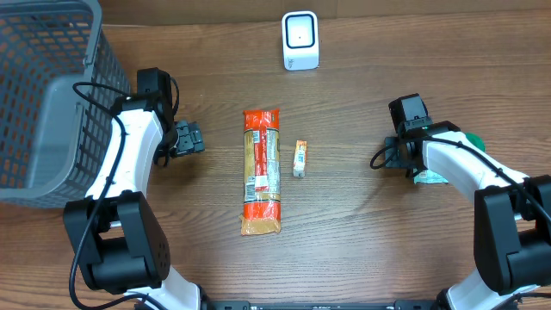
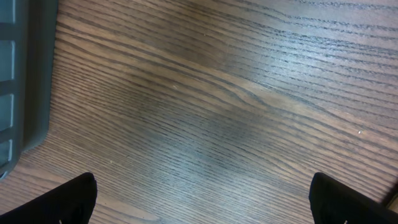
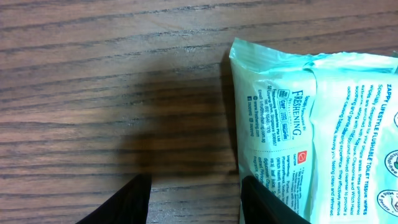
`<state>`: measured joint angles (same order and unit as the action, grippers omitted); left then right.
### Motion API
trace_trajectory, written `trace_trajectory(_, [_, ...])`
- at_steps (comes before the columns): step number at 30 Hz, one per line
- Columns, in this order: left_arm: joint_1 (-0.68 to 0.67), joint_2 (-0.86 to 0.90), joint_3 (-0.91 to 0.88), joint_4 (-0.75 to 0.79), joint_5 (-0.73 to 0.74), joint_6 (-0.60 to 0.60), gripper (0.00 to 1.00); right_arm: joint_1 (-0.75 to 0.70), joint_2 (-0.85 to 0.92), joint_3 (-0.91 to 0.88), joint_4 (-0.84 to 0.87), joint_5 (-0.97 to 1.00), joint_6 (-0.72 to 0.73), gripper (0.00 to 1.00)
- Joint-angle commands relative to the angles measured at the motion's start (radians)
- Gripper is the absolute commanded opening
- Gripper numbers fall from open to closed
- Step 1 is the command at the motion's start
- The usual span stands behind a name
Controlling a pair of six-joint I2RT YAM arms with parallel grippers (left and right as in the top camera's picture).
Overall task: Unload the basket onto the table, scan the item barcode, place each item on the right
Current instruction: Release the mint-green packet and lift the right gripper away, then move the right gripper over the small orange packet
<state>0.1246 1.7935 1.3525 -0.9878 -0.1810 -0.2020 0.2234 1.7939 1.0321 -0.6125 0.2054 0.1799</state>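
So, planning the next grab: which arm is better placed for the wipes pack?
Right. The right claw hangs open over the edge of the wipes pack; the left claw is far off by the basket.

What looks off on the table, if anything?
Nothing spilled or damaged. The orange packet and small box lie flat mid-table, scanner upright at the far edge. Only oddity: the wipes pack sits off to the right, mostly hidden under the right arm from overhead.
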Motion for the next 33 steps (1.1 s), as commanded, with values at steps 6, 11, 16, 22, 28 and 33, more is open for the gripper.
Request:
trace_trajectory(6, [0.000, -0.021, 0.004, 0.001, -0.010, 0.015, 1.00, 0.047, -0.032, 0.135, -0.094, -0.201, 0.004, 0.59])
trace_trajectory(11, [0.000, -0.021, 0.004, 0.001, -0.010, 0.015, 1.00, 0.150, -0.054, 0.255, -0.122, -0.328, 0.091, 0.61])
trace_trajectory(16, [0.000, -0.021, 0.004, 0.001, -0.010, 0.015, 1.00, 0.281, -0.049, 0.278, -0.076, -0.341, 0.222, 0.64])
trace_trajectory(22, [-0.001, -0.021, 0.004, 0.001, -0.010, 0.015, 1.00, 0.409, -0.002, 0.276, -0.054, -0.246, 0.319, 0.75])
trace_trajectory(28, [0.000, -0.021, 0.004, 0.001, -0.010, 0.015, 1.00, 0.467, 0.050, 0.256, 0.014, -0.158, 0.320, 0.75])
trace_trajectory(33, [0.000, -0.021, 0.004, 0.001, -0.010, 0.015, 1.00, 0.472, 0.076, 0.237, 0.063, -0.158, 0.322, 0.75])
